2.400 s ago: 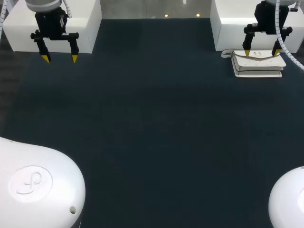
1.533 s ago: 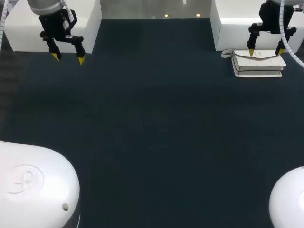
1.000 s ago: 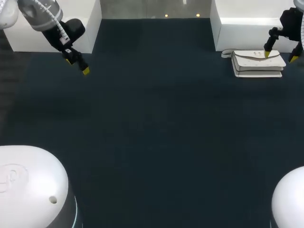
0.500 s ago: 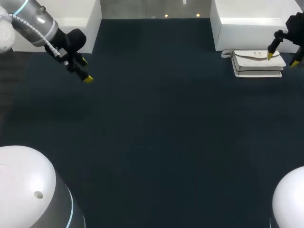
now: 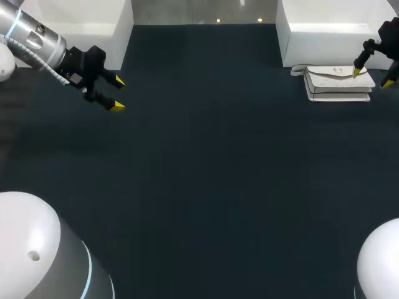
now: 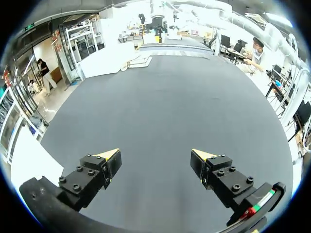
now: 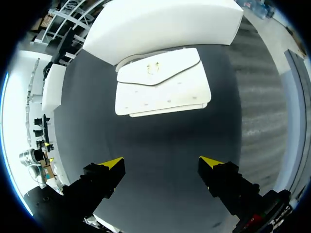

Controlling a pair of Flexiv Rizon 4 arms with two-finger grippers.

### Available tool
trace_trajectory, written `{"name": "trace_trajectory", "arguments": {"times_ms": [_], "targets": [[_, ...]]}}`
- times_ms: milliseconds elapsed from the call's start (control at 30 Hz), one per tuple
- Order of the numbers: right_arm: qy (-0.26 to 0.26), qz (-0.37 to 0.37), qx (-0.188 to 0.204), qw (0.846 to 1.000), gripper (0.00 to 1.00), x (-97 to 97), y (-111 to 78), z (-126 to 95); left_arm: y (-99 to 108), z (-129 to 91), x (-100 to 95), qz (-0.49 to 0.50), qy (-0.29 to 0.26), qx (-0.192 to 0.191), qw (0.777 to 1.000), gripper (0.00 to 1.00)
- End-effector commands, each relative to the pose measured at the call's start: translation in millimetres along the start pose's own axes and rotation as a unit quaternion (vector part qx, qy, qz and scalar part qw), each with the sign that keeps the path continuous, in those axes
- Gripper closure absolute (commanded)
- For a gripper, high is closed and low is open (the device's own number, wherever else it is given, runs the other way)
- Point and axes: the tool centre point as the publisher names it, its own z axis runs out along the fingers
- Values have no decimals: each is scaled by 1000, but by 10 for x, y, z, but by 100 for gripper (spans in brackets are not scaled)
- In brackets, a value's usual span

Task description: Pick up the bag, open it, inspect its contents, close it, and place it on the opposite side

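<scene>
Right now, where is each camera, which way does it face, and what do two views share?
Head view: above and behind, looking down on the table; shows left gripper, right gripper.
Left wrist view: on the left wrist, looking across the table; its open gripper shows.
Right wrist view: on the right wrist, looking down at the bag; its open gripper shows.
Shared: head and right wrist views both show the bag.

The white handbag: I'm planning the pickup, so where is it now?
In the head view the white handbag lies flat at the far right of the table, just in front of the white block there.
</scene>
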Motion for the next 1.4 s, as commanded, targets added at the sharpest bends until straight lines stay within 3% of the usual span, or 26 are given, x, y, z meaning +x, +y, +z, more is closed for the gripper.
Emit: {"name": "trace_trajectory", "arguments": {"times_ms": [33, 633, 1100, 1400], "targets": [[8, 0, 5, 1000, 0, -53, 82, 38, 30, 102, -129, 5, 24, 17, 1000, 0], [24, 21, 8, 999, 0, -290, 266, 165, 31, 217, -220, 21, 39, 7, 999, 0], [81, 72, -16, 994, 0, -696, 594, 371, 31, 217, -220, 21, 39, 7, 999, 0], [109, 76, -35, 991, 0, -825, 855, 445, 31, 217, -220, 21, 39, 7, 999, 0]]}}
